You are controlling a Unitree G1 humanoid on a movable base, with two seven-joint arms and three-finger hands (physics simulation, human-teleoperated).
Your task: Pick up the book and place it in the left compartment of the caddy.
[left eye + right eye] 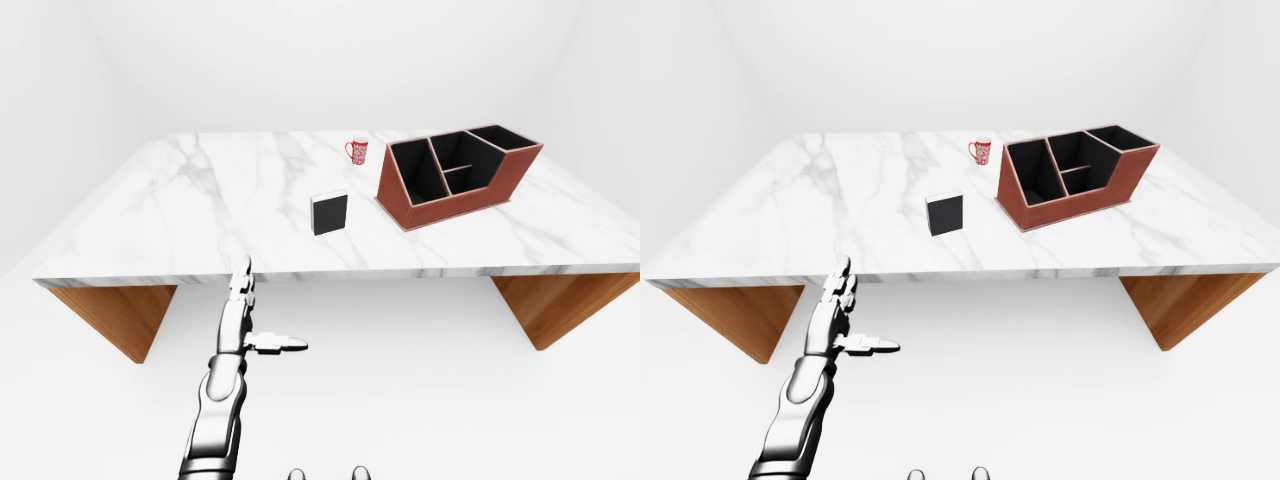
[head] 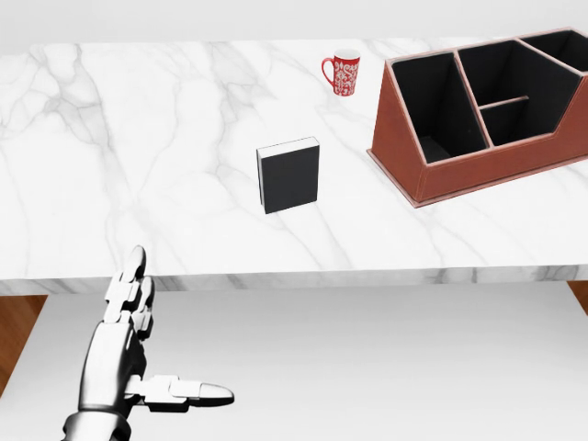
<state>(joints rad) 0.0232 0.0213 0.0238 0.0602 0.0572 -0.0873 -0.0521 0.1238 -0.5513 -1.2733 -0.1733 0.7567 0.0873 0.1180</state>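
A: Left-eye view. Which step is in hand?

B: The approach, by my reading. The left hand (image 1: 243,318) hangs below the near edge of the marble table (image 1: 200,215), fingers held straight and close together and thumb out to the side, holding nothing. The book (image 1: 329,213) stands upright on the tabletop, well apart from the hand. The right hand is not in view.

A: Head view. Where does the book sit relative to its goal?

B: To the left of the caddy (image 2: 487,165) and apart from it. The left compartment (image 2: 432,101) is the 1 nearest the book and looks empty. The next move calls for raising the hand over the table edge and reaching up and to the right, then closing on the cover.

A: Right-eye view. Anything in the way?

B: A red mug (image 1: 980,151) stands toward the top of the view, near the caddy's left end, the 1 thing to mind on the carry. Nothing lies between hand and book.
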